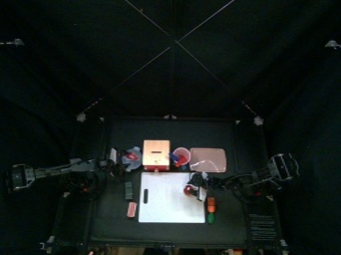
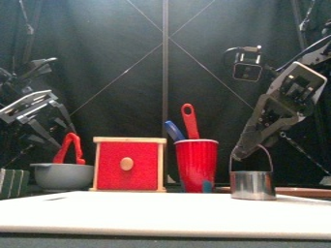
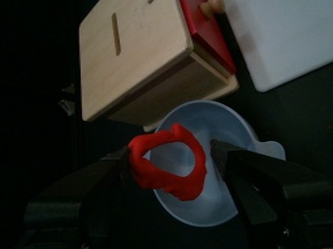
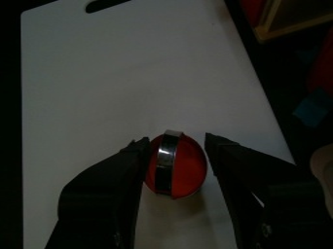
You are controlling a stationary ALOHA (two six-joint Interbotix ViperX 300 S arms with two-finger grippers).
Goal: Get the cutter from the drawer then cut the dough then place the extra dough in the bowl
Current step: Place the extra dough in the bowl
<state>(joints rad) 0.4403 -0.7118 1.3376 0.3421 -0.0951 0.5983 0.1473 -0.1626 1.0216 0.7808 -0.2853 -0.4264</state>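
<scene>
Left gripper [image 3: 176,163] clamped on the red dough ring [image 3: 182,185], holding it just above the grey bowl [image 2: 58,176] toward the table's back left, beside the wooden box [image 2: 130,165]. Right gripper [image 4: 177,146] jaws apart, straddling the metal cutter [image 4: 166,161], gripping nothing. Cutter stands on the white board [image 4: 117,78] near its right edge, red dough disc [image 4: 193,167] inside.
</scene>
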